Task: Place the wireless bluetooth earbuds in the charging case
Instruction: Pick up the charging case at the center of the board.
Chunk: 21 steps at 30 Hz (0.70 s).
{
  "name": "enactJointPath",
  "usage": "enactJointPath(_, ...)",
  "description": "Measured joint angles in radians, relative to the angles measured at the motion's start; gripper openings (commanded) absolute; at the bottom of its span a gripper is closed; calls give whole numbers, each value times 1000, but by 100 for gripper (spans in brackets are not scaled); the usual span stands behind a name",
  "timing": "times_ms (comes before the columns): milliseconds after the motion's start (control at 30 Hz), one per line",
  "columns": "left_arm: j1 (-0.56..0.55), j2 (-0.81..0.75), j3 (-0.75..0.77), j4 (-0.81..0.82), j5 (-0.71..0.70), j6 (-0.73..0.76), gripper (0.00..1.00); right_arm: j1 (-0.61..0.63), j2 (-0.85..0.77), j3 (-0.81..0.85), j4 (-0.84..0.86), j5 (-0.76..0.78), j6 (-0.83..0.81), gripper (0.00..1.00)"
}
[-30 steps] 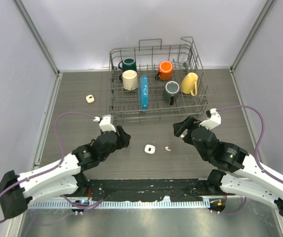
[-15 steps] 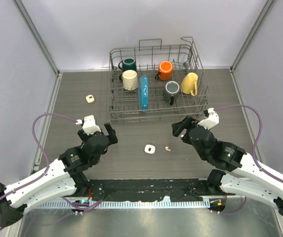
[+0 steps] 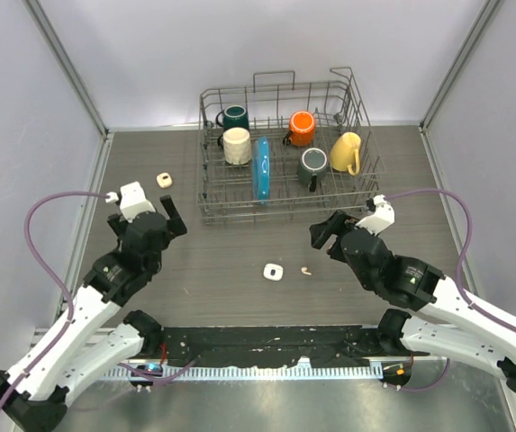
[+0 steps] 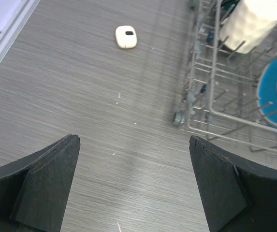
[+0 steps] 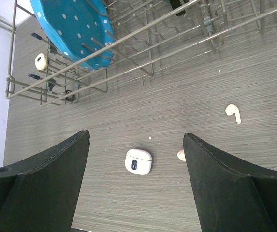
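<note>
Since a second ago the left gripper (image 4: 133, 140) has swung out from in front of the dish rack (image 3: 280, 214) to a spot off the rack's near left corner. Its fingers have spread from partly closed to wide apart, with only bare table (image 3: 203, 261) between them. The right gripper (image 5: 136, 135) has hardly shifted. It hangs in front of the rack's right half, fingers apart and gripping nothing.

The white charging case (image 5: 138, 161) and the earbud (image 5: 233, 112) lie where they lay, in front of the rack's middle and clear of its near wires. The earbud is to the right of the case and apart from it. In the right wrist view the earbud lies flat, its rounded head nearer the rack and its stem running away from the rack, slanted a little to the right. The case's long axis runs roughly along the rack's front, and a dark oval mark shows on its upper face. Its lid is shut.

A small cream bit shows at the edge of the right gripper's finger, between case and earbud, too hidden to name. A second, cream case (image 4: 126, 37) lies off the rack's left side, ahead of the left gripper.
</note>
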Motion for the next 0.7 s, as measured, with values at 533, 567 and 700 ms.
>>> enactJointPath(533, 602, 417, 291, -45, 427, 64, 100, 0, -72, 0, -16, 0, -23, 84)
enactJointPath(567, 602, 448, 318, -63, 418, 54, 100, 0, -77, 0, -20, 2, -23, 84)
enactJointPath(700, 602, 556, 421, -148, 392, 39, 100, 0, -98, 0, -36, 4, -24, 84)
